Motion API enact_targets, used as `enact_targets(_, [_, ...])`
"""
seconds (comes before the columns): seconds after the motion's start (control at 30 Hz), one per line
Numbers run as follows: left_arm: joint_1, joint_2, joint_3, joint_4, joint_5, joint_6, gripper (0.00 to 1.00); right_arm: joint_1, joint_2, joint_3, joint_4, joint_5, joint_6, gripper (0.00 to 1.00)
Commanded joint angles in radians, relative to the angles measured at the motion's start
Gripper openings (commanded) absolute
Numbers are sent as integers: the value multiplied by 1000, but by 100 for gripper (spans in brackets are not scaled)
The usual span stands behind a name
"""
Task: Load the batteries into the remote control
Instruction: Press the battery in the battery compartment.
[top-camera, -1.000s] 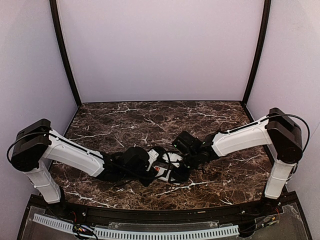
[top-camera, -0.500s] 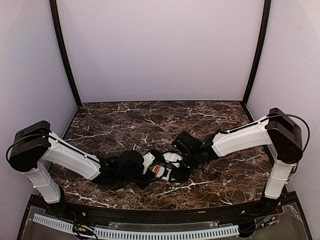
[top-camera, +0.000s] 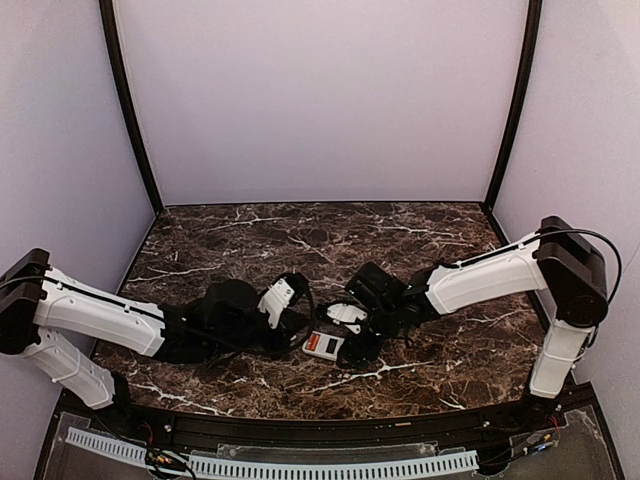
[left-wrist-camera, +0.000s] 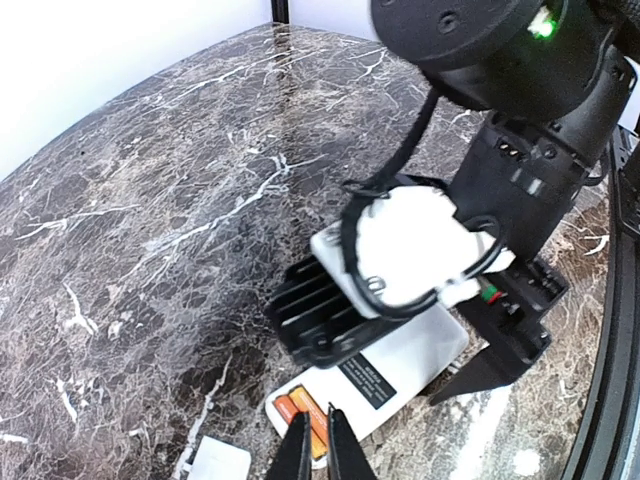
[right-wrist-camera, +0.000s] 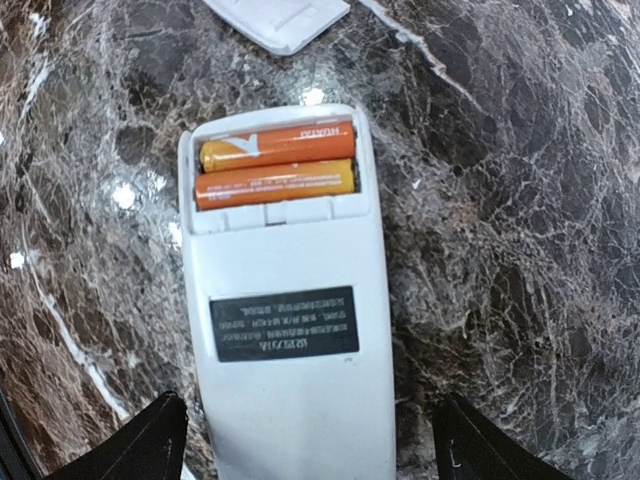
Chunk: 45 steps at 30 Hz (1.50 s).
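The white remote control (right-wrist-camera: 290, 330) lies back up on the marble, its compartment uncovered. Both orange batteries (right-wrist-camera: 275, 165) sit side by side inside it; they show too in the left wrist view as batteries (left-wrist-camera: 305, 415) in the remote control (left-wrist-camera: 405, 365). My right gripper (right-wrist-camera: 315, 450) is open, its black fingers (right-wrist-camera: 150, 440) straddling the remote's near end with a gap on each side. My left gripper (left-wrist-camera: 320, 445) is shut and empty, its tips well above the battery end. From above, the remote control (top-camera: 322, 344) lies between the left gripper (top-camera: 297, 338) and right gripper (top-camera: 358, 348).
A small loose white cover plate (right-wrist-camera: 280, 18) lies on the table just beyond the remote's battery end, also seen as the plate (left-wrist-camera: 218, 462) in the left wrist view. The dark marble table (top-camera: 300, 240) is walled by lilac panels.
My left arm has lifted its gripper up from the remote. The right gripper's jaws have opened wider off the remote's sides.
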Motion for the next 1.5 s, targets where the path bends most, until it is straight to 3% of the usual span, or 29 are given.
enact_targets(0.0, [-4,9,3,-52,-33,-32,7,-2,-66,-46,-14,27,29,86])
enact_targets(0.23, [4,101,41,-100,-10,-150,7,-24,-165,-187,78,-26,20,89])
enact_targets(0.63, [27,248,165,-244,73,-241,6,-42,-158,-283,272,-79,-15,82])
enact_targets(1.2, [46,350,242,-355,110,-223,3,-43,-82,-246,239,-63,-31,65])
enact_targets(1.47, [44,383,252,-473,150,-180,2,-43,-70,-238,228,-48,-28,50])
